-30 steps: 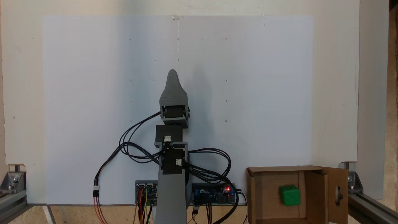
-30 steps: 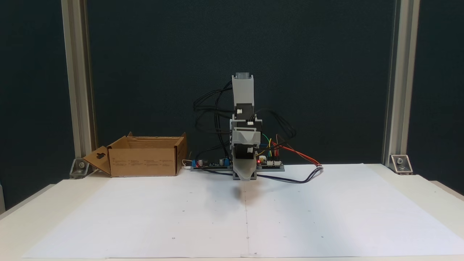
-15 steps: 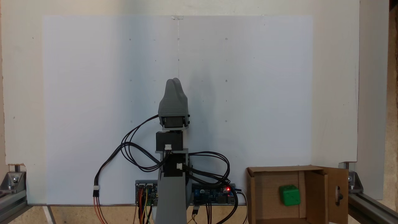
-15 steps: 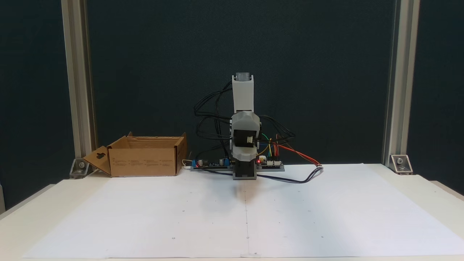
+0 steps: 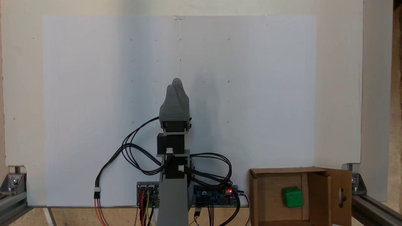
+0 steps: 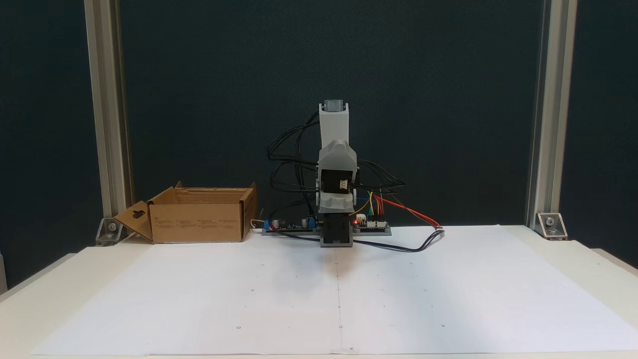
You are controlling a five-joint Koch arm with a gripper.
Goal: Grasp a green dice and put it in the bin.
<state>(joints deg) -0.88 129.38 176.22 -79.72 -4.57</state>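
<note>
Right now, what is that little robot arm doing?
It holds nothing. The green dice already lies inside the cardboard bin, off at the table's corner. The gripper is empty and points out over the white paper, far from the bin. Its two tips sit close together, nearly shut. The arm is folded up above its base, so the job looks done.

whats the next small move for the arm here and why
Probably none beyond settling into rest. The small bright green plastic dice already lies on the floor of the brown corrugated cardboard bin, and the grey hand sits over the white paper sheet, well apart from the bin and holding nothing. Its two tips sit close together, so it looks shut. The job appears done.
</note>
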